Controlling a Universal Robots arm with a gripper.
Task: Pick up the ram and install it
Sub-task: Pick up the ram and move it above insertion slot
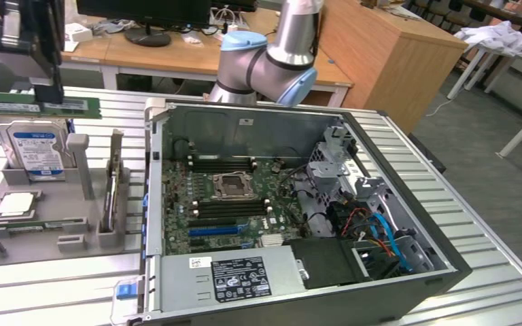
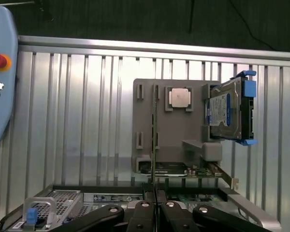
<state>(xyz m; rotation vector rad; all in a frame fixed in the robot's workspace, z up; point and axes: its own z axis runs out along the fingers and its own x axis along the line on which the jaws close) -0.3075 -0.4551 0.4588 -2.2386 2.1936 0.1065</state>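
Note:
My gripper hangs at the exterior view's upper left, shut on the ram. The ram is a long green stick held level in the air, above the grey parts tray and the hard drive. In the wrist view the black fingers meet on the ram, seen edge-on as a thin strip over the tray. The open computer case lies to the exterior view's right, its motherboard showing dark memory slots beside the processor socket.
The tray also holds a silver processor chip, an upright expansion card and another green strip in its front slot. The arm's base stands behind the case. A teach pendant lies at the ribbed metal table's edge.

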